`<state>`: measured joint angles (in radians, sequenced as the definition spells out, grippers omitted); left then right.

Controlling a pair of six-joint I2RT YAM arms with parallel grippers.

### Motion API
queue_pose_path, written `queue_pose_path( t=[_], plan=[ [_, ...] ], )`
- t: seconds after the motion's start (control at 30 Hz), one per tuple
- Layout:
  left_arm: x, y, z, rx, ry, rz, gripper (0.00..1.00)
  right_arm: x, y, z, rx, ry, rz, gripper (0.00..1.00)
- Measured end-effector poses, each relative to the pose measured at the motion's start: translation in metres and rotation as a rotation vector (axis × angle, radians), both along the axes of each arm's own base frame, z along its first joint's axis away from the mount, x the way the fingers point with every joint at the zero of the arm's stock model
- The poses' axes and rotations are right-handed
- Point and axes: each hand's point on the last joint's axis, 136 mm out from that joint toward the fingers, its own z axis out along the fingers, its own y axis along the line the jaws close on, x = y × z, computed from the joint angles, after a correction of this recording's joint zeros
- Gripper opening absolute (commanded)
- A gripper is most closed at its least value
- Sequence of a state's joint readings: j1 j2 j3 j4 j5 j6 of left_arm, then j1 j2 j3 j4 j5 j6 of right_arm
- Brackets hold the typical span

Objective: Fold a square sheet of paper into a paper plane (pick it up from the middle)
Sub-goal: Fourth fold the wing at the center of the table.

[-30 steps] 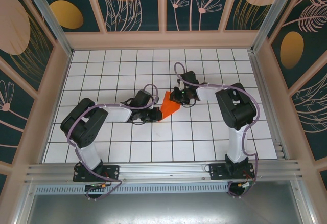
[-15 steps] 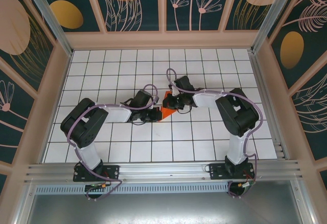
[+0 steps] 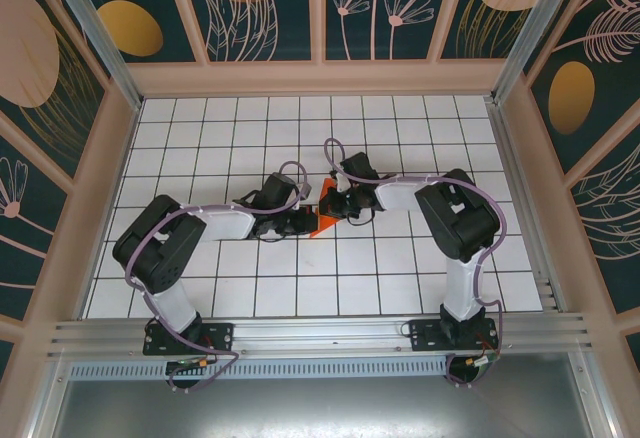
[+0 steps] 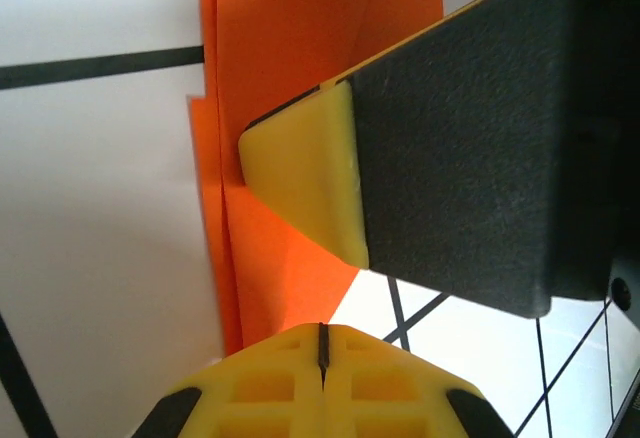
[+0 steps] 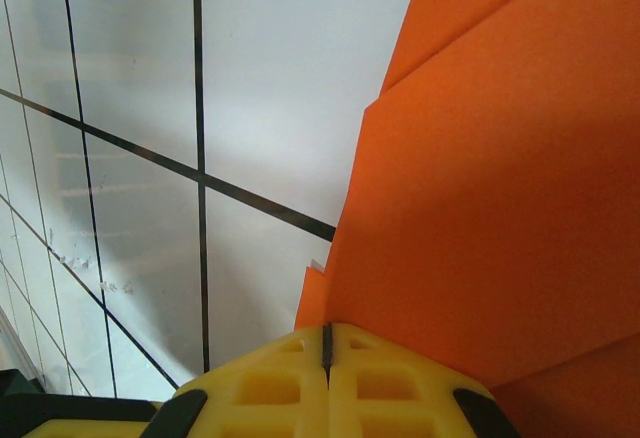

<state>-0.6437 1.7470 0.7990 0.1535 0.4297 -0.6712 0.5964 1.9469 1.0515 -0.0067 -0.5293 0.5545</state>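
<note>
Paper (image 3: 325, 223): orange, folded, flat on the table (image 3: 400, 278) at mid-frame in the top view, between both arms.
Left gripper (image 4: 322, 334): clenched, tips at the fold's edge.
Right gripper (image 5: 326, 334): clenched, tips pressing it.

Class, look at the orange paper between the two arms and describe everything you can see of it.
The orange paper is thin, plain and matte, bright orange-red with no markings. It is partly folded: both wrist views show overlapping layers with straight, stepped edges and a crease. It lies on the white gridded table, near the middle. A yellow fingertip of the right hand rests on it, and the shut left hand meets its edge.
</note>
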Motion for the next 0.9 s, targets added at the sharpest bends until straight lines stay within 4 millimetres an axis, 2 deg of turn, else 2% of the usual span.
queue_pose_path(
  t=[0.13, 0.27, 0.9],
  plan=[
    [0.0, 0.001, -0.004, 0.008, 0.007, 0.006, 0.0, 0.0, 0.0, 0.0, 0.0, -0.002, 0.003, 0.01],
    [-0.001, 0.004, -0.017, 0.034, 0.033, 0.014, 0.0, 0.0, 0.001, 0.001, 0.004, -0.002, 0.005, 0.01],
    [-0.001, 0.005, -0.018, 0.037, 0.031, 0.017, 0.0, -0.006, -0.001, 0.0, 0.012, -0.031, 0.037, 0.01]
  ],
)
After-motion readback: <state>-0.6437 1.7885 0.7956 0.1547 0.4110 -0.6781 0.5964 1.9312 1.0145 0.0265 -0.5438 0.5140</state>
